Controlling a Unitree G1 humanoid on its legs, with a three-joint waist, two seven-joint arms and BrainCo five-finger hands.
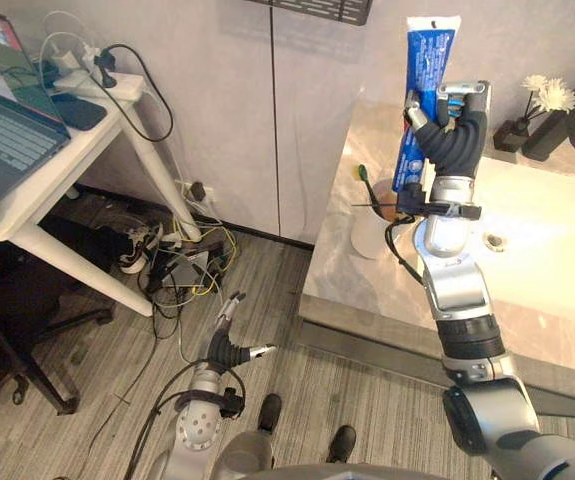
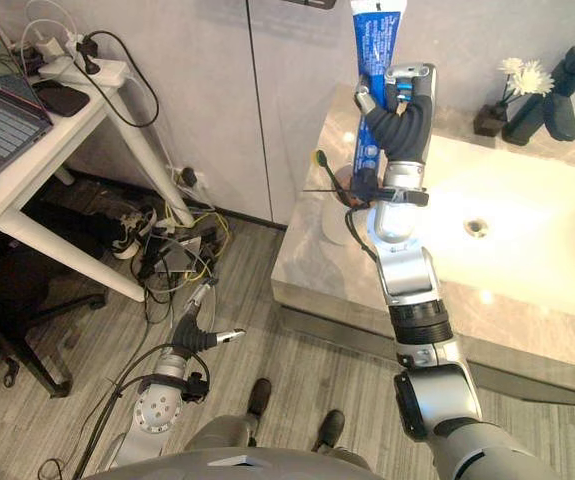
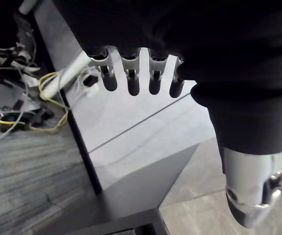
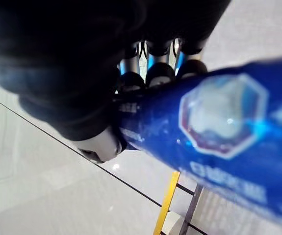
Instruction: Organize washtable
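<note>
**A:** Where's the tube rn?

**B:** In my right hand (image 1: 454, 135). Fingers and thumb are wrapped tight round the lower half of the blue toothpaste tube (image 1: 422, 80). It's upright, flat crimped end up, held in the air above the marble counter (image 1: 367, 290).

**A:** And the other hand?

**B:** My left hand (image 1: 229, 345) hangs low over the floor, fingers loose, holding nothing.

**A:** Plan?

**B:** Prob. the white cup (image 1: 367, 238) just below my wrist, w/ the green-headed toothbrush (image 1: 363, 176) standing in it. I'd line the tube's lower end up over the cup's free side, away from the brush, and come down straight.

**A:** Risks?

**B:** The cup looks light and sits near the counter edge, so a sideways nudge could tip it. The tube is tall, too. I'd let go only once its lower end rests inside, then let it lean on the rim.
</note>
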